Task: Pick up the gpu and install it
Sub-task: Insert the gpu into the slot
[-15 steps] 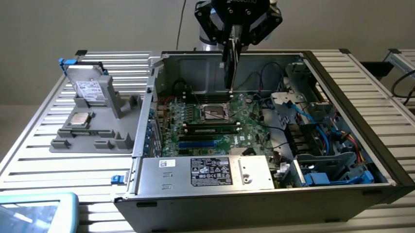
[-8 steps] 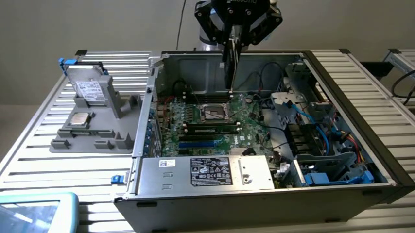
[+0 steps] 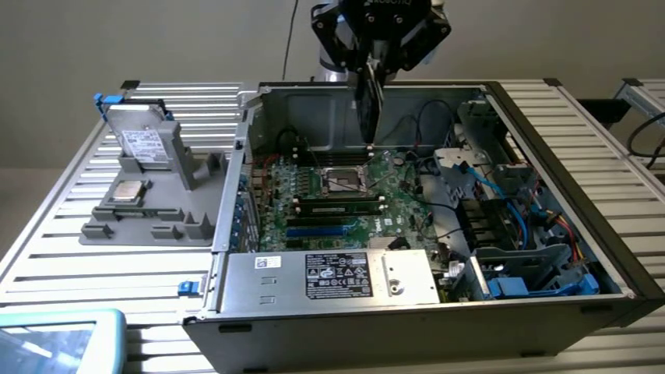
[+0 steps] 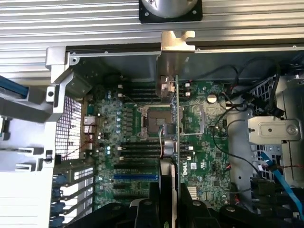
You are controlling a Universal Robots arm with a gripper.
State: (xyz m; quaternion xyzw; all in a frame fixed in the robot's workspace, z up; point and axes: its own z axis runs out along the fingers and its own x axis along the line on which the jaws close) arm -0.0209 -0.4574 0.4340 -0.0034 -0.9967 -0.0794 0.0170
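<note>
The gripper [image 3: 372, 61] hangs over the twelve o'clock side of the open case [image 3: 416, 335] in the exterior view. Its black jaws are clamped on the gpu [image 3: 369, 109], a thin flat card held upright and edge-on, with its folded silver bracket seen in the wrist view. Below the card lies the green motherboard [image 3: 311, 191], studded with small parts, with a square metal-framed socket [image 3: 341, 181] near its middle. At six o'clock sits a boxy silver power supply [image 3: 406, 280] with a black label, and at three o'clock blue cables [image 3: 525, 226] curl. At nine o'clock, outside the case, a grey moulded fixture [image 3: 156, 218] props a silver drive [image 3: 146, 144] on the ribbed aluminium surface [image 3: 62, 234].
</note>
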